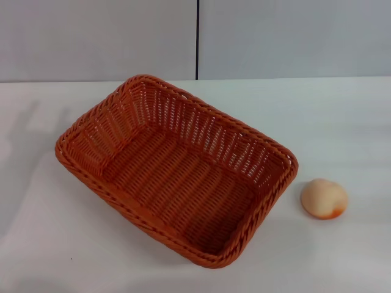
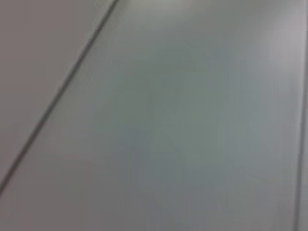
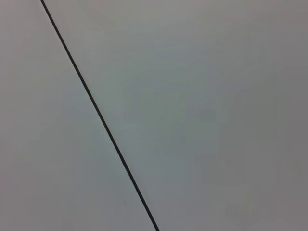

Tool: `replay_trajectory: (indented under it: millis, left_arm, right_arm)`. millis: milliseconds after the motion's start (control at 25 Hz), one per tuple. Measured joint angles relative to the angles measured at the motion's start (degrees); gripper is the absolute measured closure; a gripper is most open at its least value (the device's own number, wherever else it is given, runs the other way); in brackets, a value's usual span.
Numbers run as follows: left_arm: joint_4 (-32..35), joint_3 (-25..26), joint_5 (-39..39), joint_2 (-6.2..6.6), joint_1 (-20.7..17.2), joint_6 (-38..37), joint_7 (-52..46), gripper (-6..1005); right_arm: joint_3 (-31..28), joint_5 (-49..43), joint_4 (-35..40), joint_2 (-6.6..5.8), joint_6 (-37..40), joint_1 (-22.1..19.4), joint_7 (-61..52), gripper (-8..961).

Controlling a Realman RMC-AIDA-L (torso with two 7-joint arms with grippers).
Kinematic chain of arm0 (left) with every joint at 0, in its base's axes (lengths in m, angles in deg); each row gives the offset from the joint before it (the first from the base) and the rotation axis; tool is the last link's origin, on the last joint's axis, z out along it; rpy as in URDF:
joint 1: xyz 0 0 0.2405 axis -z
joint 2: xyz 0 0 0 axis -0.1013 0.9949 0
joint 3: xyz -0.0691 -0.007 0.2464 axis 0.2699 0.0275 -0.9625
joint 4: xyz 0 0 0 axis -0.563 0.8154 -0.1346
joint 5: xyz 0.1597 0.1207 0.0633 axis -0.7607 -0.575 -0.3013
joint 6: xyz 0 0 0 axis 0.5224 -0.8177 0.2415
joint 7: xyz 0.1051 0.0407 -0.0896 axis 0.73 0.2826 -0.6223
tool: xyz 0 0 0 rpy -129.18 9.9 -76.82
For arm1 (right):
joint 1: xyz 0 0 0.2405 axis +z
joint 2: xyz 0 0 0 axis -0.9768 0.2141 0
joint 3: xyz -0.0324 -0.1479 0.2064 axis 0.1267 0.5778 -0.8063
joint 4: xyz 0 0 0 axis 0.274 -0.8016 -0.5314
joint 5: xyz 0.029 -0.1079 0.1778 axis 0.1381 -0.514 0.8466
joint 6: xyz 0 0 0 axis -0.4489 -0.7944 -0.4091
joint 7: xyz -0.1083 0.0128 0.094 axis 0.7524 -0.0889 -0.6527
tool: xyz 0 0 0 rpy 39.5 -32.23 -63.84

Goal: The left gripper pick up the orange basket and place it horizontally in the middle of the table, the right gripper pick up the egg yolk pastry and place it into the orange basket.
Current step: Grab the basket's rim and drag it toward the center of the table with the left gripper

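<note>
The orange basket (image 1: 177, 168) lies on the white table (image 1: 342, 122) in the head view, turned at a slant so its long side runs from the far left toward the near right. It has nothing inside. The egg yolk pastry (image 1: 324, 198) sits on the table just to the right of the basket's near right corner, apart from it, its orange patch toward the front. Neither gripper shows in any view. Both wrist views show only a plain grey surface with a thin dark seam.
A grey wall (image 1: 98, 36) with a vertical dark seam (image 1: 197, 39) stands behind the table. Faint shadows fall on the table at the far left (image 1: 24, 128). Bare tabletop lies to the right and in front of the basket.
</note>
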Motion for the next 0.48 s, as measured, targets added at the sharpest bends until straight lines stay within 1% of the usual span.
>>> replay_trajectory:
  millis: [120, 200, 240, 280, 320, 360, 400, 440, 480]
  left_arm:
    - [8.23, -4.10, 0.00, 0.12, 2.32, -0.29, -10.71, 249]
    - [14.84, -7.94, -0.03, 0.16, 3.78, 0.00, -17.78, 249]
    - [14.84, -7.94, -0.03, 0.16, 3.78, 0.00, -17.78, 249]
    - [21.51, -13.00, -0.04, 0.27, 4.98, 0.88, -24.57, 249]
    - [24.53, -14.99, -0.02, 0.34, 5.32, 1.43, -27.29, 249]
    - [30.68, -19.59, -0.03, 0.39, 5.71, 3.06, -33.15, 249]
    - [33.48, -21.75, -0.03, 0.39, 5.78, 4.05, -35.61, 249]
    - [33.48, -21.75, -0.03, 0.39, 5.78, 4.05, -35.61, 249]
    - [40.41, -28.16, -0.25, 0.46, 5.72, 6.86, -41.73, 249]
  right_arm:
    - [0.00, 0.00, 0.00, 0.01, -0.02, 0.00, 0.00, 222]
    - [-0.13, 0.00, -0.01, 0.01, -0.03, -0.03, 0.00, 222]
    - [-0.23, 0.00, -0.01, 0.01, -0.03, -0.08, 0.00, 222]
    - [-0.33, 0.00, -0.02, 0.03, -0.04, -0.13, 0.00, 222]
    - [-0.39, 0.00, -0.02, 0.06, -0.04, -0.19, 0.00, 222]
    - [-0.46, 0.00, -0.02, 0.08, -0.04, -0.26, 0.00, 222]
    - [-0.52, 0.00, -0.02, 0.11, -0.04, -0.36, 0.00, 222]
    - [-0.58, 0.00, -0.02, 0.13, -0.07, -0.46, 0.01, 223]
    - [-0.60, 0.06, -0.03, 0.16, -0.11, -0.60, 0.00, 223]
